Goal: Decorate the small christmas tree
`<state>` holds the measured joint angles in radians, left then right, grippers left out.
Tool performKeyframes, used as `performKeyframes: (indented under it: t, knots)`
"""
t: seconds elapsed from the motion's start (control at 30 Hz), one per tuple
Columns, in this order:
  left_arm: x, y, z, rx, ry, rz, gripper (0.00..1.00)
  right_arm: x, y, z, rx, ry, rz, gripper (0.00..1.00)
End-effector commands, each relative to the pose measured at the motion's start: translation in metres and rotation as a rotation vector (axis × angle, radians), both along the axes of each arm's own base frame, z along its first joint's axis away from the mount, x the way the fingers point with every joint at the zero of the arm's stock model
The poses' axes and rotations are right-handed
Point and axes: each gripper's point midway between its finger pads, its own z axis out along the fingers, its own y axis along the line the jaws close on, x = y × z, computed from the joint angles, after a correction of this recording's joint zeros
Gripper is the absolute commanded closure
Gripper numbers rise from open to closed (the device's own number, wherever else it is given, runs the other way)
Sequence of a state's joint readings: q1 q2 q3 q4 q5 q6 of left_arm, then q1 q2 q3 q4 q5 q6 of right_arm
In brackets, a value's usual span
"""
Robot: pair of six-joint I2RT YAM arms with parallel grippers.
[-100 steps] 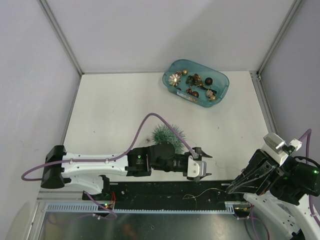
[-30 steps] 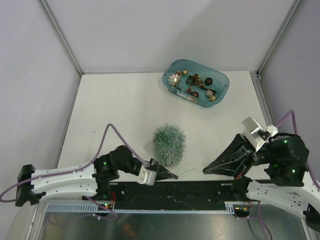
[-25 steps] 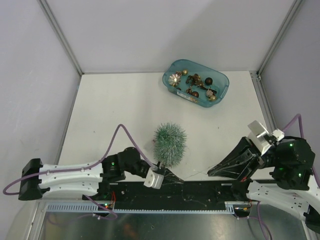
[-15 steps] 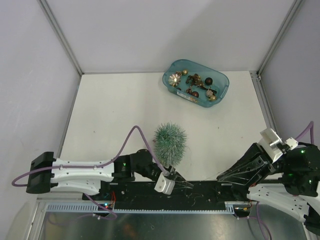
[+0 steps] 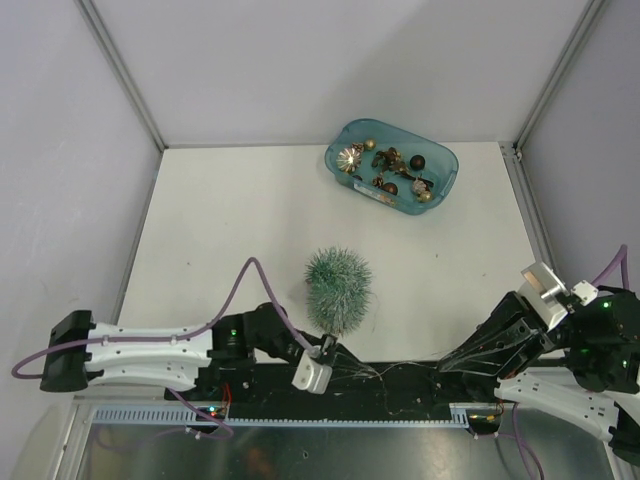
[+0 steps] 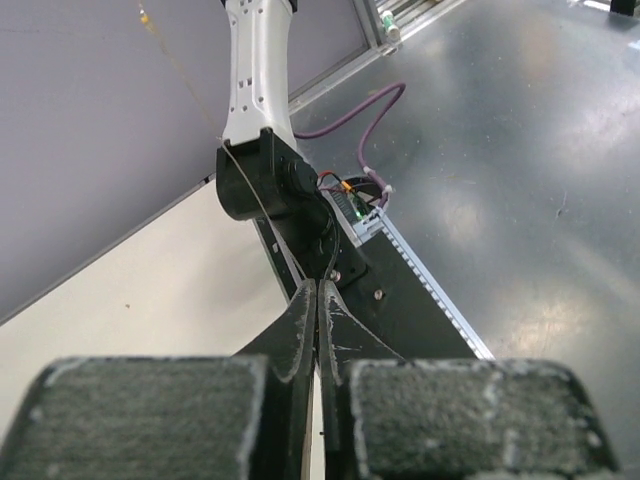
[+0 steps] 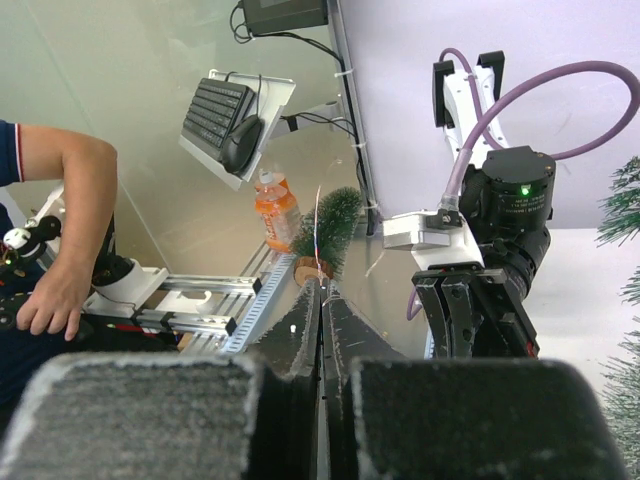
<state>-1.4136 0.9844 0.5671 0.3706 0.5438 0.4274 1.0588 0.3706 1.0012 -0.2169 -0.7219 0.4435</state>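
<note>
Seen from above, the left gripper [image 5: 340,356] sits low at the near edge of the white table [image 5: 220,230], over the black rail [image 5: 400,388], with its fingers pressed together. The small christmas tree [image 5: 338,288] stands just beyond its tips as a fuzzy, bristly, frosted bluish-green oval. Bare matte tabletop spreads to that gripper's left and far side. A glossy teal tray [image 5: 443,186] of round dark and gold ornaments lies well beyond, by the back wall. The right gripper [image 5: 447,364], also closed, points along the rail towards the left one. A hair-thin thread [image 5: 400,367] runs between them, but whether either pinches it cannot be told. In the left wrist view, the tapered black fingers meet in a seam, with pale table to their left and grey reflective floor to the right. In the right wrist view, the fingers again meet; ahead is the left arm [image 7: 510,210], and green bristles [image 7: 625,200] enter at the right edge.
</note>
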Motion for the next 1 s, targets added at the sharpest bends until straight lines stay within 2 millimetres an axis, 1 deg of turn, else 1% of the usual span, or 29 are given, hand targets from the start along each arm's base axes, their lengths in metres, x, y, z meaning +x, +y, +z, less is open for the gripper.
performKeyframes:
  t: [0.0, 0.13, 0.27, 0.4, 0.53, 0.63, 0.77, 0.93, 0.97]
  knots:
    - [0.008, 0.021, -0.037, 0.091, -0.049, 0.032, 0.99, -0.008, -0.008, 0.029, 0.100, -0.069, 0.026, 1.00]
    - [0.018, 0.037, -0.050, 0.120, -0.072, 0.062, 0.99, -0.004, 0.002, 0.033, 0.096, -0.083, 0.033, 1.00]
    - [0.026, 0.051, -0.059, 0.137, -0.083, 0.097, 0.99, 0.000, 0.011, 0.044, 0.106, -0.105, 0.040, 1.00]
    - [0.036, 0.066, -0.063, 0.145, -0.107, 0.138, 1.00, 0.005, 0.025, 0.055, 0.100, -0.115, 0.054, 1.00]
    - [0.043, 0.086, -0.073, 0.148, -0.170, 0.182, 1.00, 0.012, 0.043, 0.062, 0.076, -0.114, 0.076, 1.00]
    - [0.050, 0.101, -0.072, 0.106, -0.214, 0.241, 1.00, 0.016, 0.050, 0.074, 0.093, -0.131, 0.086, 1.00]
    - [0.055, 0.118, -0.072, 0.075, -0.230, 0.301, 1.00, 0.024, 0.058, 0.084, 0.101, -0.143, 0.086, 1.00]
    - [0.062, 0.128, -0.067, 0.063, -0.185, 0.371, 1.00, 0.043, 0.067, 0.094, 0.112, -0.140, 0.086, 1.00]
    - [0.064, 0.128, -0.065, 0.058, -0.179, 0.390, 1.00, 0.045, 0.067, 0.099, 0.122, -0.132, 0.094, 1.00]
